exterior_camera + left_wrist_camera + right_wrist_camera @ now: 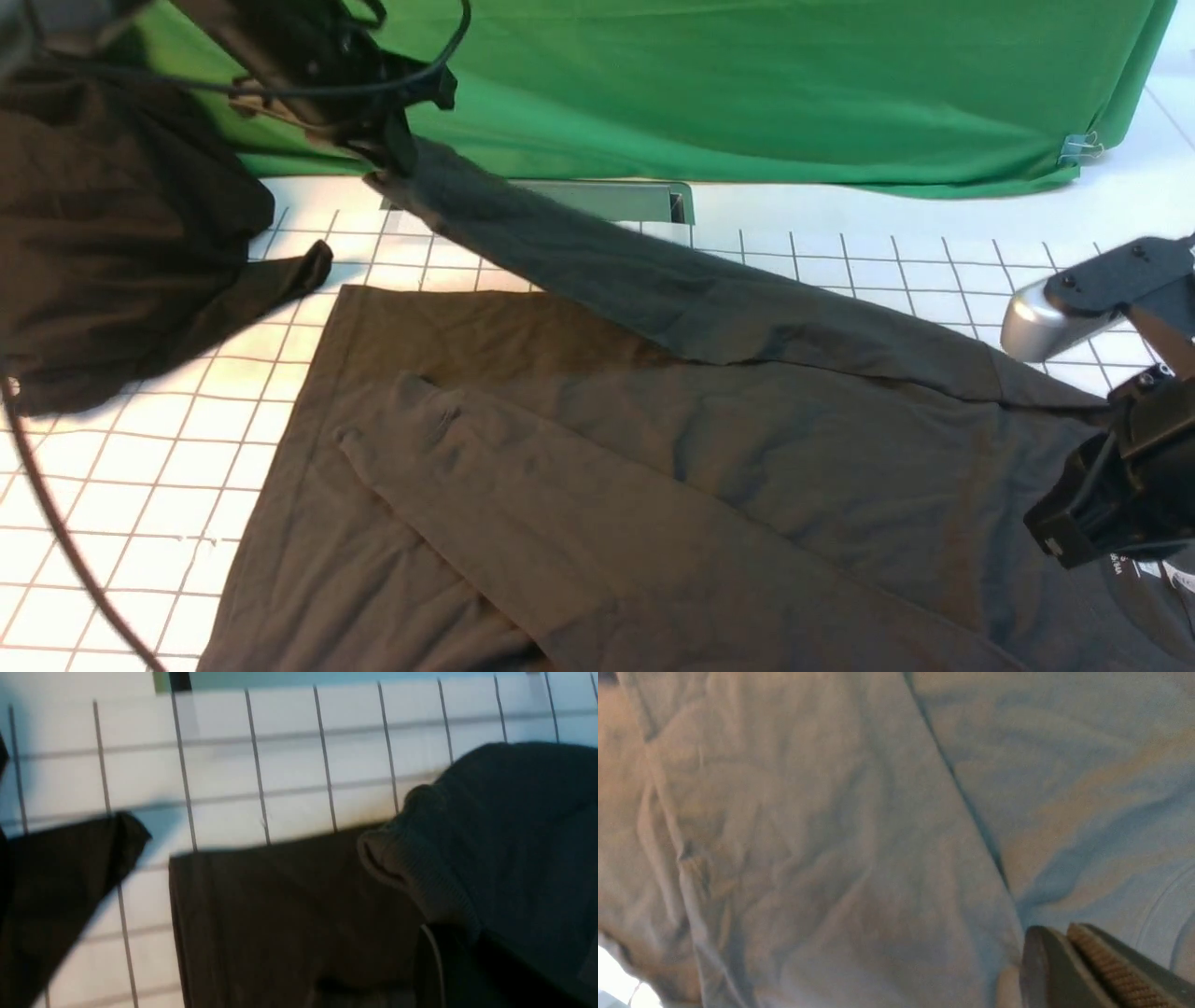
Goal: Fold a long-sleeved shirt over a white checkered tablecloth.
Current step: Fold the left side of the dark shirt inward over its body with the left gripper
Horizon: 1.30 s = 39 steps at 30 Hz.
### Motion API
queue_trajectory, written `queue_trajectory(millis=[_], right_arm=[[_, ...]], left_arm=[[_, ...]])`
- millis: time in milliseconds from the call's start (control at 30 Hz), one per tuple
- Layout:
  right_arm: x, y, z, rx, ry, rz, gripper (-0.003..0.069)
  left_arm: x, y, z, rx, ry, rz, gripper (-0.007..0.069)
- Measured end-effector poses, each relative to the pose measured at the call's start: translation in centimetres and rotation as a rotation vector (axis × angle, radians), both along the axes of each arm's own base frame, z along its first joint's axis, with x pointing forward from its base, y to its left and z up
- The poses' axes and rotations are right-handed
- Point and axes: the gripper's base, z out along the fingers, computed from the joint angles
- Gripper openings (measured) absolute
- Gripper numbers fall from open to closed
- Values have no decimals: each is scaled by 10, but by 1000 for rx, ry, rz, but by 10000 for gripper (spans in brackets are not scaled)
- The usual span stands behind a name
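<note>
Front view: second sleeve fold in hand; left gripper at 11 o'clock pinches the cuff, raised sleeve stretched taut.
Body of the long-sleeved shirt lies flat on the white checkered tablecloth, centre to 5 o'clock, one sleeve laid across it. At 4 o'clock the right gripper sits near the collar, jaws seemingly pressed together; cloth between them uncertain. Likely next: carry cuff toward 8 o'clock, lower, release without dragging.

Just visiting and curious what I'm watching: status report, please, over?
Left gripper pinching long-sleeved shirt sleeve, lifted. Right gripper held well above shirt's collar end, grip unclear. Second dark garment lies beside on white checkered tablecloth.
</note>
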Motion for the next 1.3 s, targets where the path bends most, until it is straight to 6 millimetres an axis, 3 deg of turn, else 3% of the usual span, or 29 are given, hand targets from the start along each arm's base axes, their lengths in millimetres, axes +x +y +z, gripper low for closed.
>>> queue_trajectory(millis=[233, 333, 367, 400, 467, 500, 567, 667, 800, 933, 1133, 1300], right_arm=[[1, 0, 1, 6, -13, -4, 55], [1, 0, 1, 6, -15, -4, 64], [1, 0, 1, 6, -15, -4, 64], [1, 0, 1, 5, -16, -1, 69], [1, 0, 1, 4, -16, 1, 70], [1, 0, 1, 4, -17, 2, 71], [1, 0, 1, 3, -17, 5, 72], [2, 1, 1, 3, -27, 8, 81], [3, 1, 1, 4, -35, 11, 86], [3, 1, 1, 3, -38, 15, 93], [3, 1, 1, 3, -38, 15, 104], [3, 1, 1, 3, -38, 15, 109]], left_arm=[[-34, -7, 10, 69, 84, -13, 26], [-67, -11, 7, 108, 139, 1, 26], [-69, -11, 10, 105, 133, 4, 26], [-89, -8, 5, 117, 170, 26, 26], [-99, -6, 2, 117, 189, 43, 26], [-116, -1, -4, 116, 218, 78, 26], [-123, 1, -6, 114, 224, 90, 26], [-154, 6, -16, 107, 251, 117, 26], [-173, 4, -31, 98, 297, 113, 26], [-189, -4, -61, 122, 352, 78, 26], [-198, -1, -82, 168, 368, 63, 38], [-198, 3, -84, 210, 363, 55, 150]])
